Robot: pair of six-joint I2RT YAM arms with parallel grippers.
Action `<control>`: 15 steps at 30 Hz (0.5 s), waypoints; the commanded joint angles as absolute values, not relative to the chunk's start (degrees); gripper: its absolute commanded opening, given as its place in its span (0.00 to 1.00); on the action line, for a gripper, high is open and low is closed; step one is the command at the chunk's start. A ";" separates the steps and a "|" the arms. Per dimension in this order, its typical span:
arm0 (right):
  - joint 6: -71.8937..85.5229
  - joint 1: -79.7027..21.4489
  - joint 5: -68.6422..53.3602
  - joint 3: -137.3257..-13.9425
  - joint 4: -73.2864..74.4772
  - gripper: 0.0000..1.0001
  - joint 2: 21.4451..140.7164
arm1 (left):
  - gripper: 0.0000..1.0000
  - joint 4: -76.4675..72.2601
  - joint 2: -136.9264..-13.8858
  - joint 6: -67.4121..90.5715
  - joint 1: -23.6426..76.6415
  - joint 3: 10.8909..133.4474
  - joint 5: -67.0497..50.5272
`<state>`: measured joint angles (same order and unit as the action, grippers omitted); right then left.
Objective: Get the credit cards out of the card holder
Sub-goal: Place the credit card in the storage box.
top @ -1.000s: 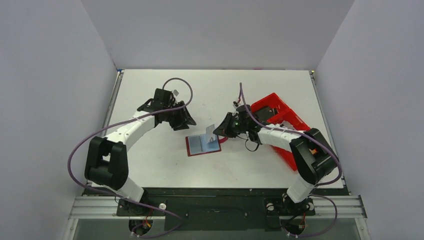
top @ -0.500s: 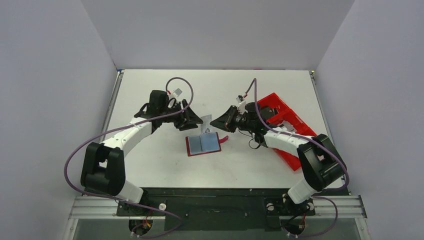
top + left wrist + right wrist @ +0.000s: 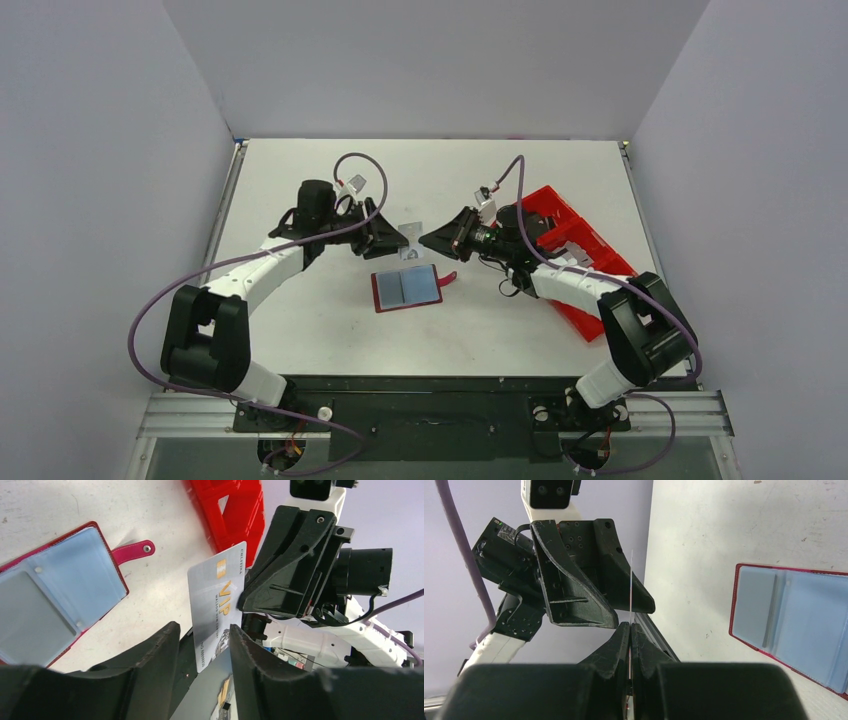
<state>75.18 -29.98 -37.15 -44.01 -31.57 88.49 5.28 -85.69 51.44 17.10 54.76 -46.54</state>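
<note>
The card holder (image 3: 405,287) is laid open and flat near the middle of the worktop (image 3: 480,340), well apart from every edge, with bare surface seen on its near side and to its left. Its dark-red border is framed around two pale blue-grey sleeves, and a snap tab (image 3: 447,279) is stuck out from its right side. Above the holder's far edge, one credit card (image 3: 217,595) is held in the air between the two arms, apart from the holder. The card is pale silver-grey, with a gold chip and gold "VIP" lettering. It is clamped at one side by the right end effector (image 3: 630,626), whose fingers are pressed together on it, so that it is seen edge-on as a thin line in the right wrist view. The left end effector (image 3: 202,630) is held with its fingers apart, and the card's other end is placed in the gap between them. The red compartment tray (image 3: 560,235) is set against the worktop's right edge, behind the right arm.
</note>
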 commanded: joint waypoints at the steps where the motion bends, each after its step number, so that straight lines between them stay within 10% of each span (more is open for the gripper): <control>1: 75.59 -29.91 -37.77 -43.93 -36.08 0.00 85.90 | 0.36 -2.03 -83.38 54.05 16.94 54.21 -50.10; 10: 75.40 -30.38 -37.45 -43.83 -37.00 0.01 86.20 | 0.00 -9.25 -83.65 59.56 17.35 52.35 -53.59; 15: 75.23 -30.54 -37.26 -43.49 -37.92 0.42 85.22 | 0.00 -13.62 -83.77 62.23 18.12 51.80 -54.83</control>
